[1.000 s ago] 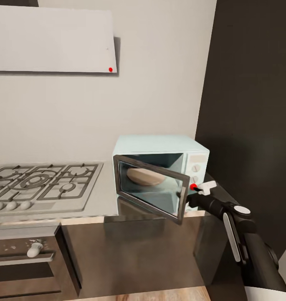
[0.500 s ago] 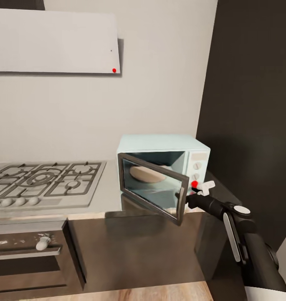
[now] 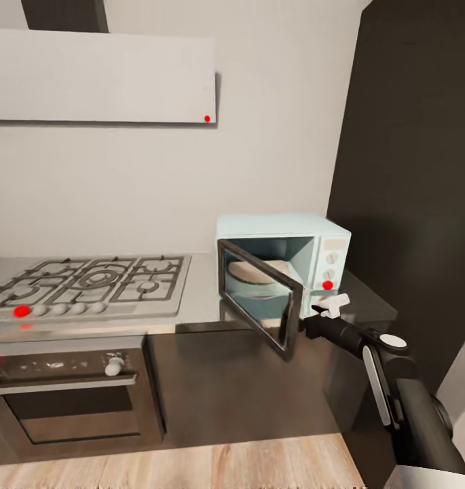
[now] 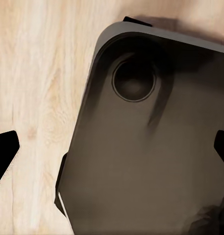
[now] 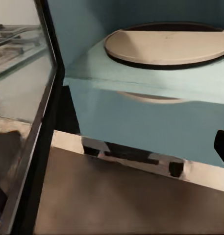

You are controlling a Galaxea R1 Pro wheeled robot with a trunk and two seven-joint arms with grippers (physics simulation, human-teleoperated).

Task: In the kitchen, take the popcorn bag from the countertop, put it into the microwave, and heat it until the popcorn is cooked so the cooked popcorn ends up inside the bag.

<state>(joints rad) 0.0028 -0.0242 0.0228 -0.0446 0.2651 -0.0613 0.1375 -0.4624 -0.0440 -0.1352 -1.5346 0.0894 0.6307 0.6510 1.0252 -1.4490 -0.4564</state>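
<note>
The pale mint-blue microwave (image 3: 307, 234) stands at the right end of the grey countertop (image 3: 201, 299). Its dark glass door (image 3: 259, 299) hangs wide open toward me. Inside lies a bare round turntable (image 5: 165, 46), with nothing on it. The popcorn bag and the popcorn are out of view. My right gripper (image 3: 332, 307) hovers open just in front of the microwave, beside the door's free edge and below the red dot (image 3: 328, 285) on the panel. One dark fingertip (image 5: 222, 147) shows at the edge of the right wrist view. My left gripper (image 4: 112, 149) is open, pointing down at my own dark base (image 4: 141, 161).
A gas hob (image 3: 89, 285) fills the countertop left of the microwave, with a black built-in oven (image 3: 69, 394) under it. A grey hood (image 3: 103, 75) hangs above. A tall dark cabinet (image 3: 415, 170) walls off the right. Wooden floor (image 3: 191, 462) lies below.
The whole head view has shifted, so more hob, oven and floor show. The microwave door has swung wider open. My right gripper stays near the door's free edge.
</note>
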